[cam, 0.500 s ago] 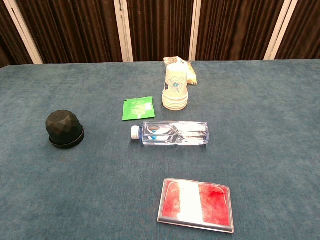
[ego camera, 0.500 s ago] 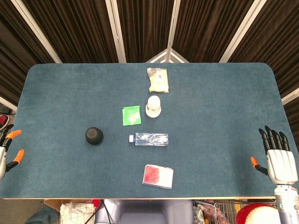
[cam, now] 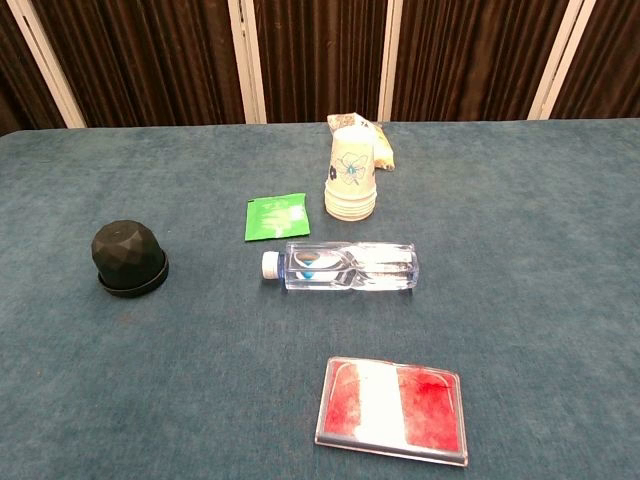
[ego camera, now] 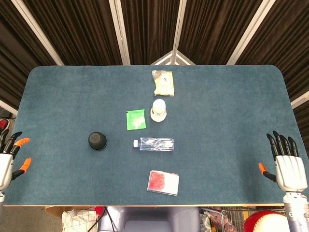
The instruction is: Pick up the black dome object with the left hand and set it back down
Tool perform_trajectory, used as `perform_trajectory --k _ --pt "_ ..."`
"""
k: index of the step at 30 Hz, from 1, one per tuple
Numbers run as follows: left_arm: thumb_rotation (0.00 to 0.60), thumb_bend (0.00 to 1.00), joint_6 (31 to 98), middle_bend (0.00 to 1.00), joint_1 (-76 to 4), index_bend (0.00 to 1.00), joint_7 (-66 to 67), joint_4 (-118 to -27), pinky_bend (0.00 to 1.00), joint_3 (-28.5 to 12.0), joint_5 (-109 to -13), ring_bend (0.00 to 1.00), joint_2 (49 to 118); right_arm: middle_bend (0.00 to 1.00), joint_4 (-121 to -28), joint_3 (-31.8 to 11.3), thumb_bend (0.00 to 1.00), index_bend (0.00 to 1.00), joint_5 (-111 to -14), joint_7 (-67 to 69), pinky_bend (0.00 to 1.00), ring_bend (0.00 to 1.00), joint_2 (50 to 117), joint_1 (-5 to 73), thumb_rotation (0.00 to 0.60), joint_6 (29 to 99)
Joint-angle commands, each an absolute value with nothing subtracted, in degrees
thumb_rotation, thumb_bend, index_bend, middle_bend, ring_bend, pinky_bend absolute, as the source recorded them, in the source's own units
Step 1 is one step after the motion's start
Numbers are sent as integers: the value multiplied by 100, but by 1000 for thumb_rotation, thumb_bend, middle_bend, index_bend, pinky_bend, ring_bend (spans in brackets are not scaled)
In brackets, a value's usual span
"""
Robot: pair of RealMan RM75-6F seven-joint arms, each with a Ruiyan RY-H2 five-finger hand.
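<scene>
Table (ego camera: 72, 87): blue cloth.
Left robot hand (ego camera: 8, 162): off the table's edge, fingers apart, empty.
Right robot hand (ego camera: 289, 166): fingers spread, holding nothing.
Black dome object (ego camera: 97, 140): well apart from the left robot hand, toward the middle.
Risk: the smooth dome may slip from the fingers.

Black dome (cam: 129, 258); green packet (cam: 276, 216); red-white case (cam: 393, 409); teal table (cam: 540, 250).

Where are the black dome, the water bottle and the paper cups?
black dome (cam: 129, 256), chest view, its faceted side
water bottle (cam: 350, 266), chest view, middle of its clear body
paper cups (cam: 351, 170), chest view, the flower print
</scene>
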State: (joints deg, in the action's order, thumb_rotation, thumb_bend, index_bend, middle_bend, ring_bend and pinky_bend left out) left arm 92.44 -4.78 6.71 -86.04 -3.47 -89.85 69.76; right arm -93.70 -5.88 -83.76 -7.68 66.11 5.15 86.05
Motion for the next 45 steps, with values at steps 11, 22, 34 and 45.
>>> perform_trajectory --k 11,22,34,45 --pt "600 209 7274 54 -1165 173 -883 -9311 0 -158 -8466 0 6497 24 -9403 -490 284 47 -8472 -547 11 64 6548 489 600 8553" --pt "600 181 6434 44 -1738 144 -1124 -9003 0 -529 -7783 0 7230 24 -9352 -498 285 47 -8442 -502 11 63 6584 519 600 8483" --pt "600 176 6147 48 -2099 136 -1126 -8018 0 -784 -7341 0 8407 24 -9242 -515 285 47 -8357 -376 10 64 6593 549 600 8385" --pt "600 173 6161 55 -2302 133 -942 -7373 0 -964 -7139 0 9128 24 -9279 -514 285 47 -8365 -346 11 64 6563 543 600 8391"
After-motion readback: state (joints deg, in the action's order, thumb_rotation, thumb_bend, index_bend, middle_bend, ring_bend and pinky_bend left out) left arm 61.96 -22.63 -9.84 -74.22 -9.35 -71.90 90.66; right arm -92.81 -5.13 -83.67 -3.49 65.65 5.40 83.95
